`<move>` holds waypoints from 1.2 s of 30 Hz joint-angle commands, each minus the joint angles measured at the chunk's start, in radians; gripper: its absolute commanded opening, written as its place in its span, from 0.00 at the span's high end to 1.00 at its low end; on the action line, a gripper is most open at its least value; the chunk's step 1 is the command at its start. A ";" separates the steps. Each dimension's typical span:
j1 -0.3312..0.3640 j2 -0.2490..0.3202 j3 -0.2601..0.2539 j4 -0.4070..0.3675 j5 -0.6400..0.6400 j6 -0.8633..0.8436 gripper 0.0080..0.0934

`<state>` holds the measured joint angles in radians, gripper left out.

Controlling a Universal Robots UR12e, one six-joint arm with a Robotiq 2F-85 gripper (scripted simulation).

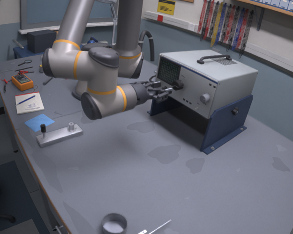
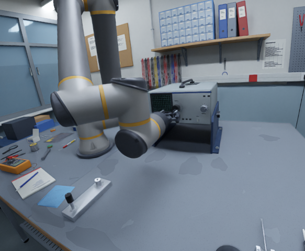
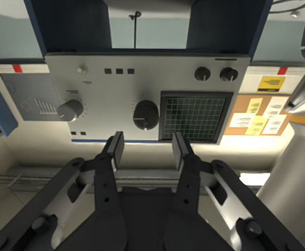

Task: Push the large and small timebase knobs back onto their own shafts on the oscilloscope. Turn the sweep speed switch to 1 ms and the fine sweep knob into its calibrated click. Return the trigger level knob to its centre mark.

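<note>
The large black timebase knob (image 1: 178,85) (image 3: 145,115) sits on its shaft on the oscilloscope's (image 1: 204,78) (image 2: 187,104) front panel, right beside the green grid screen. My gripper (image 1: 164,92) (image 3: 147,148) is open and empty, a short way in front of that knob. The small black knob (image 1: 43,128) (image 2: 69,198) stands on a post at one end of a metal parking block (image 1: 58,135) on the bench's left; the block's other post (image 1: 70,126) is bare. The silver trigger level knob (image 1: 205,98) (image 3: 69,110) sits further along the panel.
Behind the oscilloscope runs the wall with hanging test leads (image 1: 224,24) and a shelf. Its blue stand (image 1: 224,123) props it up on the bench. A multimeter (image 1: 22,81), notepad (image 1: 29,102) and blue cloth (image 1: 39,122) lie at the left edge; a metal dish (image 1: 114,223) sits near the front.
</note>
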<state>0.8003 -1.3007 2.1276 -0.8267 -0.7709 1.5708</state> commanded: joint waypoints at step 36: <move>-0.464 0.059 -0.168 0.107 -0.464 0.000 0.34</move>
<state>0.3336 -1.2405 1.9594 -0.7191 -1.2368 1.5708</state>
